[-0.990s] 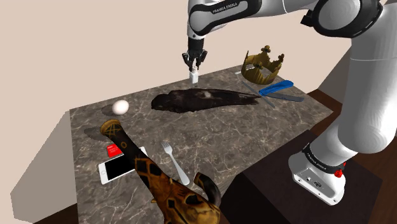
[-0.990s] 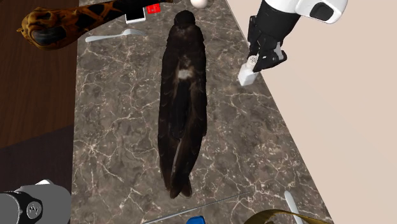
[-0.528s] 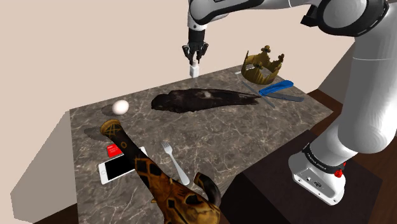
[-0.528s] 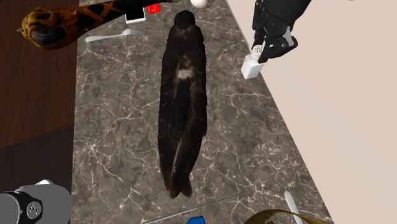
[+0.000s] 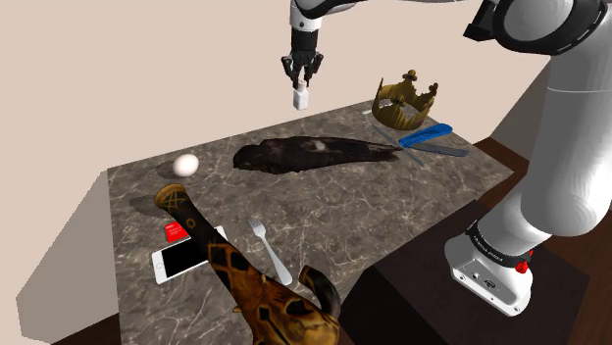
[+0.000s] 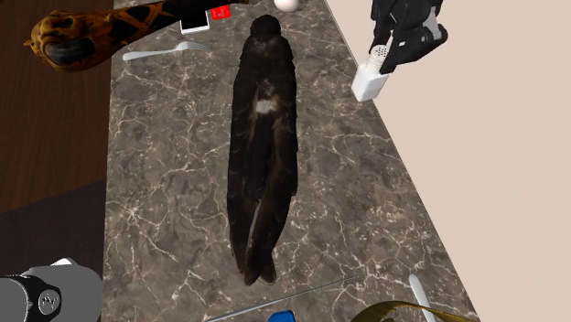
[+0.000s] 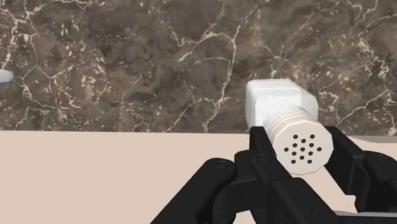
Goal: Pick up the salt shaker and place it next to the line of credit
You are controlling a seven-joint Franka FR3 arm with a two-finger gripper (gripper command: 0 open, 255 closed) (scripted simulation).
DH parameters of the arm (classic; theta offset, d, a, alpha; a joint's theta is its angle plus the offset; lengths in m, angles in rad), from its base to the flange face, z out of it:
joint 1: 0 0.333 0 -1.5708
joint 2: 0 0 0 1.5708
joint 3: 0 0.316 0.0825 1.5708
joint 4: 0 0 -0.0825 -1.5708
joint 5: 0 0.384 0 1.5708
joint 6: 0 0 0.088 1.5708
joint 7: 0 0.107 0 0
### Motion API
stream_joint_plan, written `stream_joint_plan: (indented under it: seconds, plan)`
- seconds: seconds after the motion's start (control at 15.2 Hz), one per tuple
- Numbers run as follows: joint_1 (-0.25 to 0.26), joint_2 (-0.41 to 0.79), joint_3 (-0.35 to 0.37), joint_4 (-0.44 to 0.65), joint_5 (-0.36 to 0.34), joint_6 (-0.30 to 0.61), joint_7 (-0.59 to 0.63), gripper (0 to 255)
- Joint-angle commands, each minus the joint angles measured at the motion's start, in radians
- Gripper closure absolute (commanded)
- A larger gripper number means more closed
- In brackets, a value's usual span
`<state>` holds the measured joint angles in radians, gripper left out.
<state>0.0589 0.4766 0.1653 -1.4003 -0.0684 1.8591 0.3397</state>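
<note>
Gripper: the gripper (image 5: 301, 80) has its black fingers clamped on the cap of the salt shaker (image 6: 370, 85).
Shaker: in the air over the table (image 5: 392, 196) at its far edge in the shoulder view.
Done: the pickup, judging by the lift.
Left: carry it to the red card (image 5: 176, 231) beside the phone (image 5: 181, 261), well apart from here, then set it down.

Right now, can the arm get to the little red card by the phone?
Probably yes: the tool holds the salt shaker clear above the table, and the red card lies uncovered.
</note>
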Motion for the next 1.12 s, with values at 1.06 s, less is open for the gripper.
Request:
stream_joint_plan:
  seconds: [1.06]
  plan:
    - [0.091,-0.017,0.033,0.082,-0.009,-0.101,0.117,255]
